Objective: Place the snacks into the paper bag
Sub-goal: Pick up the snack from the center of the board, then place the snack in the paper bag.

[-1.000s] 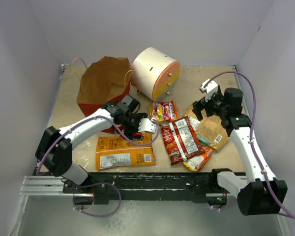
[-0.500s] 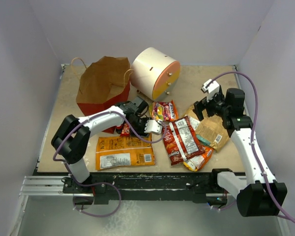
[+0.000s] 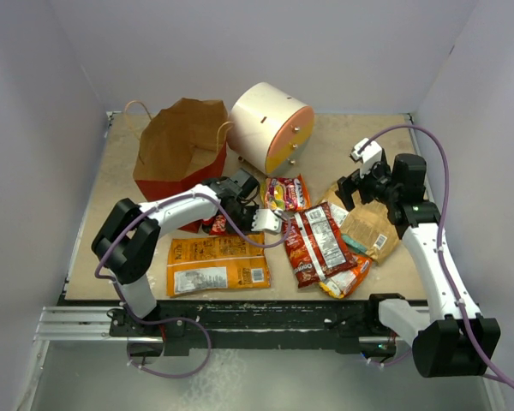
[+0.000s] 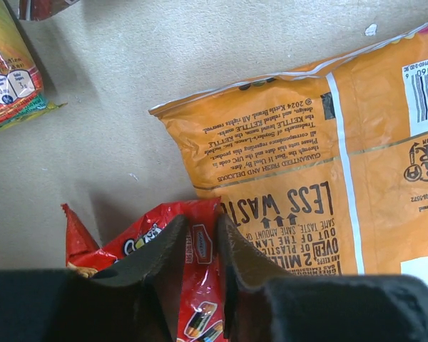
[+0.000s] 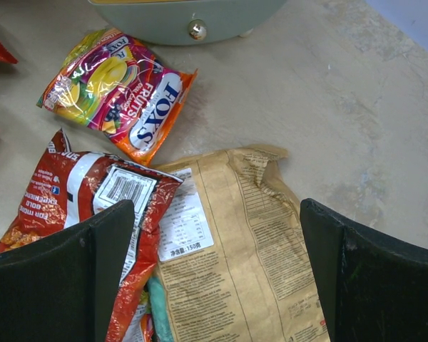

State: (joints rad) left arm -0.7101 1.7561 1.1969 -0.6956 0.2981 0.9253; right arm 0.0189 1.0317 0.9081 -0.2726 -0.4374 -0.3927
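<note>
The small red packet (image 4: 200,281) lay on the table (image 3: 343,145), touching the large orange packet (image 4: 328,164), near the front of the paper bag (image 3: 178,141). Light, crinkly and slick, it would likely buckle rather than resist, so a pinch on a raised fold seemed safest. The left gripper (image 4: 202,228) straddled it, jaws narrowly apart; whether they already bit could not be told. The right gripper (image 5: 214,214) hung wide open over the tan packet (image 5: 250,235).

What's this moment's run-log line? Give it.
left gripper pinching small red packet | right gripper open above tan packet | paper bag standing open
</note>
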